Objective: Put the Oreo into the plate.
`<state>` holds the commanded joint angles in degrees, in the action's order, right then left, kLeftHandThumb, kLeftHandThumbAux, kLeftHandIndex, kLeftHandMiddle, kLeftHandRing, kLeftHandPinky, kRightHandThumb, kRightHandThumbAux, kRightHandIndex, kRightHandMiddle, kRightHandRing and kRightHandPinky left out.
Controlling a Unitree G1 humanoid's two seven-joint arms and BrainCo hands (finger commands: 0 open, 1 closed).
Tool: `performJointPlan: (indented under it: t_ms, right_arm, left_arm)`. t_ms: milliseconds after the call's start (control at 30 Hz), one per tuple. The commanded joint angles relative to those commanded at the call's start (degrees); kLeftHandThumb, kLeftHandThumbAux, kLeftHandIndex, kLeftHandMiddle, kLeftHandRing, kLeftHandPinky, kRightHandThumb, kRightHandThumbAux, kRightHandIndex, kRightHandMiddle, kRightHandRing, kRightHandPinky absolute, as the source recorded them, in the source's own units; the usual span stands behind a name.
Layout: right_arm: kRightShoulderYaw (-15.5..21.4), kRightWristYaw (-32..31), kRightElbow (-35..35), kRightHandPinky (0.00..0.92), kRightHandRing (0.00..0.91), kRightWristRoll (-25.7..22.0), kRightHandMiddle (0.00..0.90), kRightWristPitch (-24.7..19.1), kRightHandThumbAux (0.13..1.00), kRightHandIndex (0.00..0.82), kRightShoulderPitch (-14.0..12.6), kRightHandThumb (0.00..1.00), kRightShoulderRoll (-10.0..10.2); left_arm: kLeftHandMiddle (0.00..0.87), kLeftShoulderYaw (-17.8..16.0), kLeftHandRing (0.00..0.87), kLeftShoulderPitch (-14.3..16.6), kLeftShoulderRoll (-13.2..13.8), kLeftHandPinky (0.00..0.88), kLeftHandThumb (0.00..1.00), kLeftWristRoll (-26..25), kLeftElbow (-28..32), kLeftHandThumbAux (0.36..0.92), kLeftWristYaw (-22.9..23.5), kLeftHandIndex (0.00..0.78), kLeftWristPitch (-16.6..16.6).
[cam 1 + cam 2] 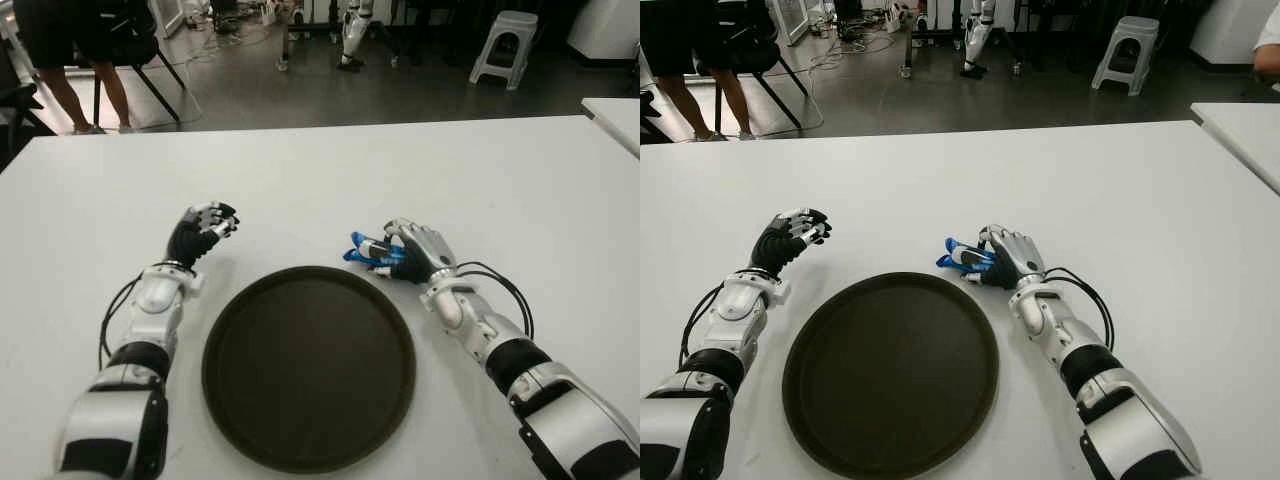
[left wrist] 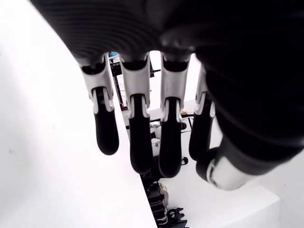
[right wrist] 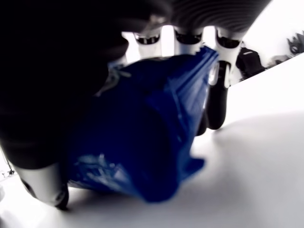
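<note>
Blue Oreo packet, crinkled wrapper, lying on its side on the white table, clasped among the curled fingers of the right hand, one crimped end sticking out toward the left. Just beyond the far right rim of the round dark brown plate, outside it. Plate flat, holding nothing.

No legible txt — blue pack incl.
</note>
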<state>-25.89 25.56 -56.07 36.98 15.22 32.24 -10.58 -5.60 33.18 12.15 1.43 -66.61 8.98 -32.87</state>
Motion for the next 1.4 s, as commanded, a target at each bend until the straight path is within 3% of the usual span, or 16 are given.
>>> performJointPlan:
  t_ms: [700,1400]
  right_arm:
    - [0.15,0.52,-0.39,0.748,0.762,0.04,0.755,-0.21,0.826,0.624,0.66,0.208,-0.25]
    - [1.01,2.09,-1.63,0.741,0.744,-0.33,0.733,0.21,0.834,0.592,2.82,0.170,-0.63]
  left_arm:
    - [0.459,-0.22,0.441,0.13,-0.09,0.409,0.687,-0.33,-0.29,0.718,0.58,0.408,-0.42]
    - [0.463,-0.17,0.439,0.57,-0.19,0.397,0.690,-0.30,-0.68,0.717,0.78,0.410,-0.05]
